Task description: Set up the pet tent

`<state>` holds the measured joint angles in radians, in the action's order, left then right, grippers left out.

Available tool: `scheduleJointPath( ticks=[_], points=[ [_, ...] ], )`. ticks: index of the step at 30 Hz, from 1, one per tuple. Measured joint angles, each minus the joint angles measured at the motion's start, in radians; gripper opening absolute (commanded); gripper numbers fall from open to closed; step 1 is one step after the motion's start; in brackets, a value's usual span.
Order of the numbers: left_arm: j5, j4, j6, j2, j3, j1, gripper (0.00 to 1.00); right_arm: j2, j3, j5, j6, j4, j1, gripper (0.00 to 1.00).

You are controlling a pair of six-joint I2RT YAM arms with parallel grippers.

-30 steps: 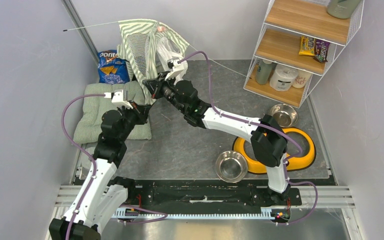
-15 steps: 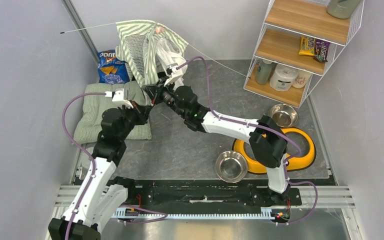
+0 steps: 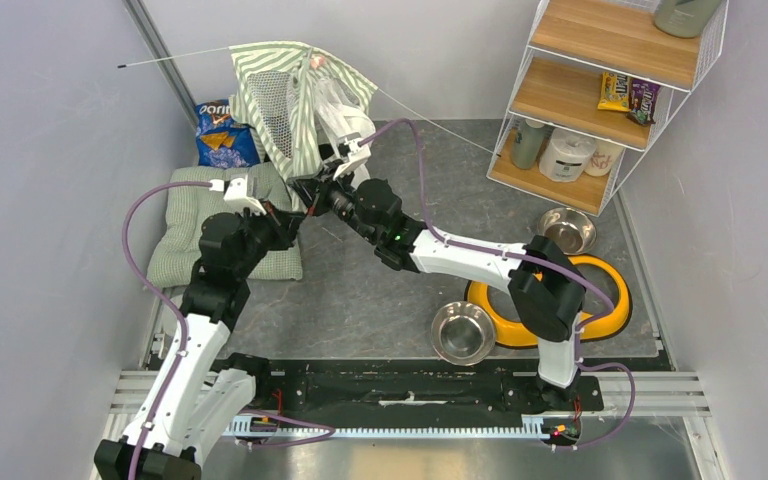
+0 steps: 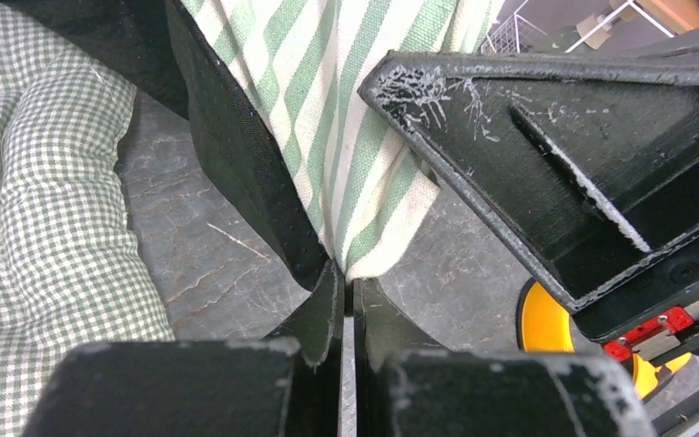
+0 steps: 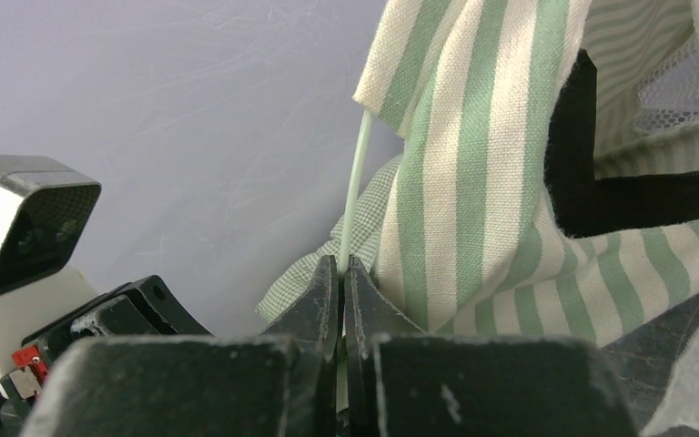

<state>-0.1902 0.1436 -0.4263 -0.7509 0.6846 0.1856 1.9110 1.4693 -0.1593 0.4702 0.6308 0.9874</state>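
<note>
The pet tent (image 3: 295,95), green-and-white striped fabric with white mesh panels, hangs half raised at the back left, a thin pole (image 3: 175,55) sticking out to the left and another (image 3: 440,125) to the right. My left gripper (image 4: 348,284) is shut on the tent's lower fabric corner (image 4: 373,196), beside its black trim. My right gripper (image 5: 342,264) is shut on a thin pale green pole (image 5: 357,182) where it comes out of the striped sleeve (image 5: 455,164). In the top view both grippers meet under the tent, left (image 3: 285,213) and right (image 3: 312,190).
A pale green checked cushion (image 3: 185,215) lies under the left arm. A blue chip bag (image 3: 222,135) leans at the back wall. A wire shelf (image 3: 600,90) stands at the back right. A yellow double-bowl holder (image 3: 610,300) and two steel bowls (image 3: 462,332) (image 3: 568,230) lie on the right.
My right gripper has shifted slightly toward the near side with the pole. The tent's top has barely changed. My left arm has barely moved.
</note>
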Motion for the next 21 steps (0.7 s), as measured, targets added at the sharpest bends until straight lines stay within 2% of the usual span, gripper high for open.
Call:
scheduleJointPath(
  ticks=[6,17,21],
  points=[
    [-0.01,0.021,-0.027,-0.014,0.011,0.0,0.02,-0.014,-0.018,0.0,0.0,-0.016,0.0,0.0],
    [-0.082,0.097,-0.071,-0.103,0.089,0.0,0.02,-0.05,-0.019,-0.046,0.0,-0.086,-0.01,0.29],
    [-0.099,0.129,-0.072,-0.103,0.089,0.003,0.02,-0.064,-0.019,-0.065,0.007,-0.097,-0.029,0.34]
  ],
)
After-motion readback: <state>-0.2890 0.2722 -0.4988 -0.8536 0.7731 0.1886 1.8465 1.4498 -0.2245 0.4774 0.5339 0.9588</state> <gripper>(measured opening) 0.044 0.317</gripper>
